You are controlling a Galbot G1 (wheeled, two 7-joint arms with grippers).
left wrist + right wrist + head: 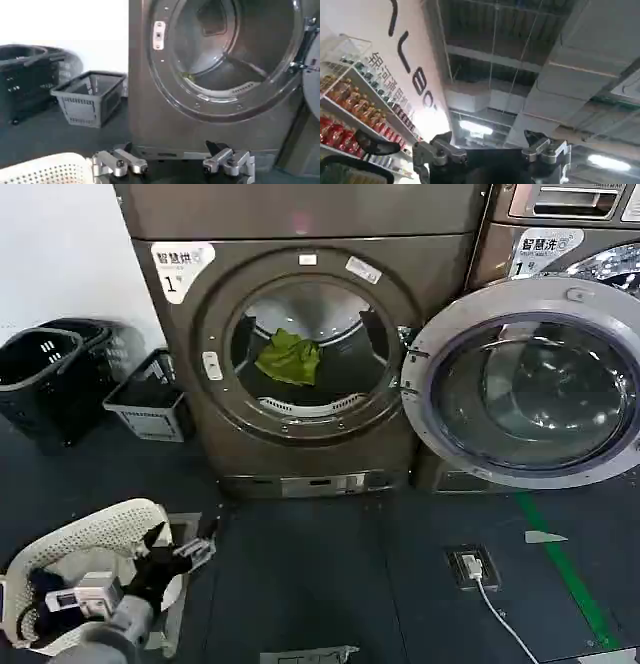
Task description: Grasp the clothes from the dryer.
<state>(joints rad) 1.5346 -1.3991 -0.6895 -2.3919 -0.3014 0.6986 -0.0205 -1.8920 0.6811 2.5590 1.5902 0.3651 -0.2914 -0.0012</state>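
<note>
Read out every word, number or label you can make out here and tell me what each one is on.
"智慧洪" over "1": white label on the dryer, upper left of the drum mouth.
"智慧洪": white label on the neighbouring machine; its lower line is too small to read.
Small stickers on the porthole ring: too small to read.
Large wall lettering in the right wrist view: partial, not readable.

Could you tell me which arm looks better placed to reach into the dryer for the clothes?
Left, probably: the left gripper is open and faces the dryer mouth where the clothes lie; the right gripper points at the ceiling.
</note>
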